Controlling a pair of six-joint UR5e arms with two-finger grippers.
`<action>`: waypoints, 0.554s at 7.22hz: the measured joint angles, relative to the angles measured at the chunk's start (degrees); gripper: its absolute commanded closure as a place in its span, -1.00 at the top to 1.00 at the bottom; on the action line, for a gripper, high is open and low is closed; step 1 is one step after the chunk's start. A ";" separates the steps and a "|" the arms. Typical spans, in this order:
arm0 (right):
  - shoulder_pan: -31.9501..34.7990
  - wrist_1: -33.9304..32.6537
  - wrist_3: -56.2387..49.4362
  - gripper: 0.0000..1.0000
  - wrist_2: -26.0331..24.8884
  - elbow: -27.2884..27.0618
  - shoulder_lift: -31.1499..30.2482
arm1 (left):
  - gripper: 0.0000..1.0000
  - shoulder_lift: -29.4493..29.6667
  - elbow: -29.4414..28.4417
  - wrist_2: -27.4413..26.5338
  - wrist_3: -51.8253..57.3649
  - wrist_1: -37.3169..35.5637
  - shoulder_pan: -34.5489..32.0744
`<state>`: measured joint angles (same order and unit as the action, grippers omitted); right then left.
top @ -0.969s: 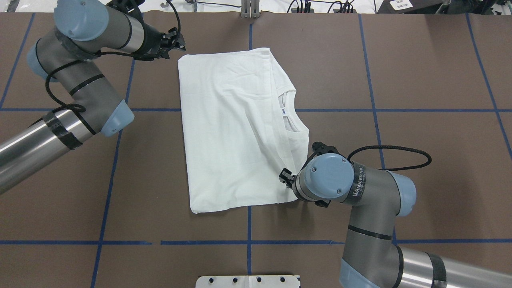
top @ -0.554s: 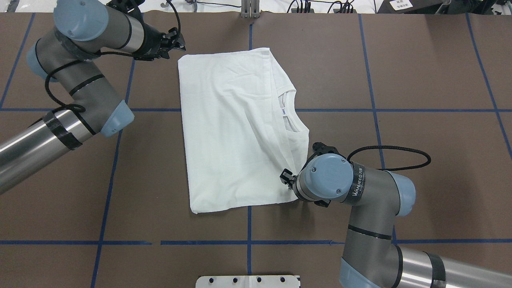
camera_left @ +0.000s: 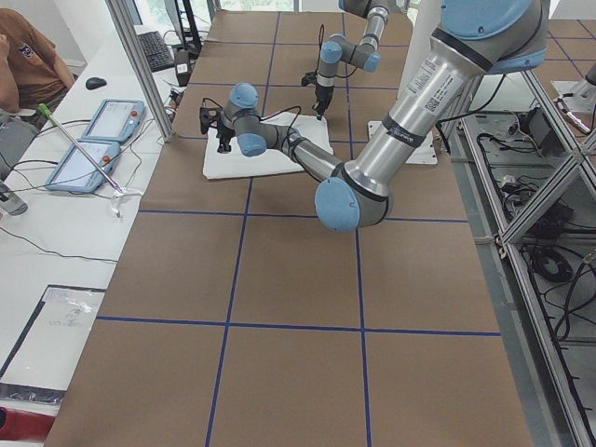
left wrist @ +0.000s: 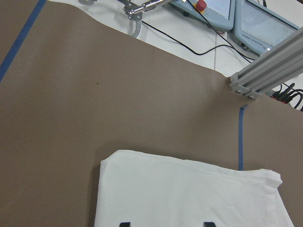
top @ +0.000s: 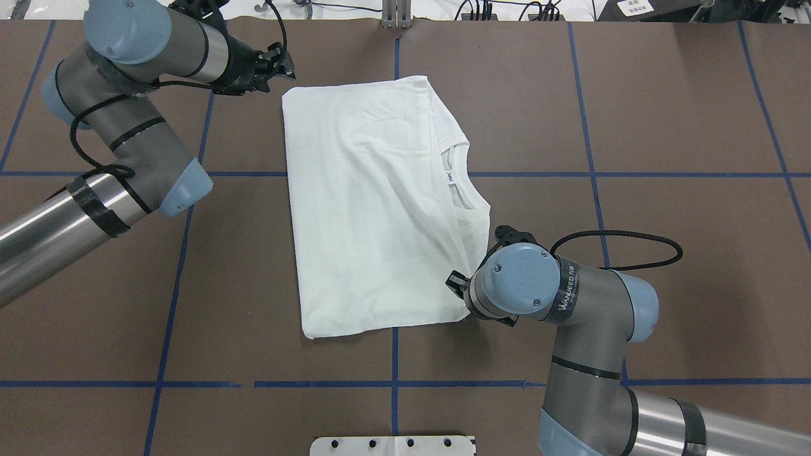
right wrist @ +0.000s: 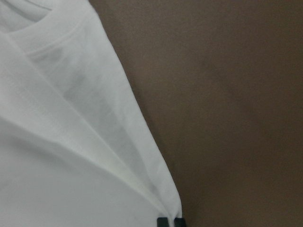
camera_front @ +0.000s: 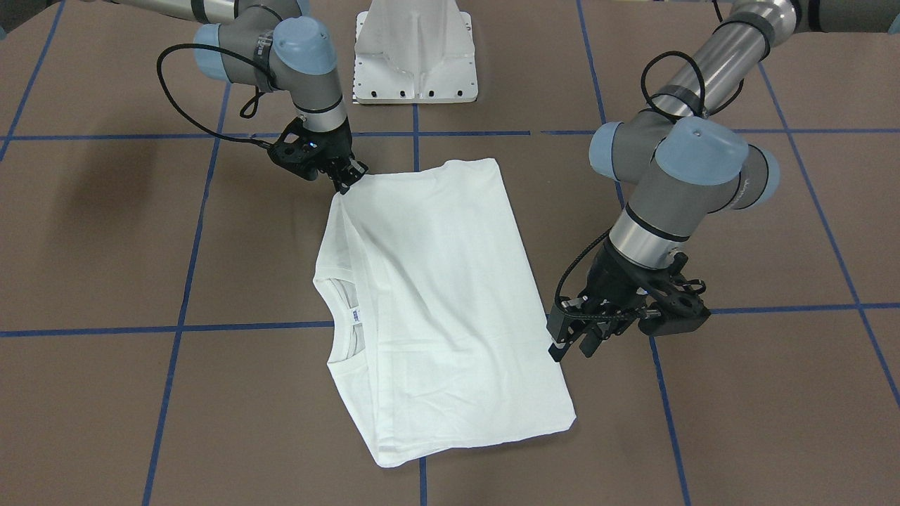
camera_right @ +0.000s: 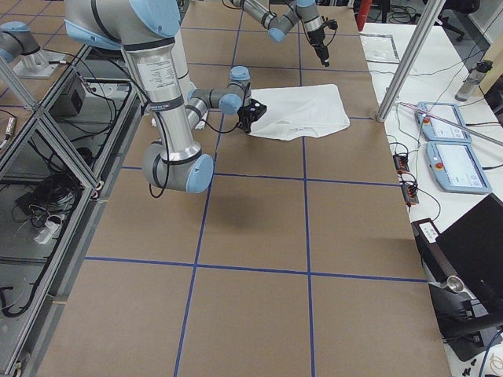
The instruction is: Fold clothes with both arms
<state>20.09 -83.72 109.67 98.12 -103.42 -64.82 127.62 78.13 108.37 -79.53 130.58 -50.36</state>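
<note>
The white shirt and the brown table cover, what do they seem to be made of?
Shirt: thin soft fabric, probably cotton, matte; it lies in soft creases and folds. Table cover: looks like matte brown paper or card, flat and without shine; which one, I cannot tell.
</note>
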 measured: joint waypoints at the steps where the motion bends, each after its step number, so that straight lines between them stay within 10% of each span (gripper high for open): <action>1: 0.09 -0.03 0.01 -1.00 0.11 -0.54 0.04 | 0.20 -0.04 0.38 0.00 -0.27 -0.04 0.00; 4: 0.03 -0.46 0.54 -1.00 0.21 -4.15 -0.22 | 0.23 -7.35 12.76 3.33 -10.51 -2.13 4.53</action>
<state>20.12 -84.18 110.20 98.33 -107.57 -65.04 120.27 90.89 111.70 -90.04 128.45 -45.83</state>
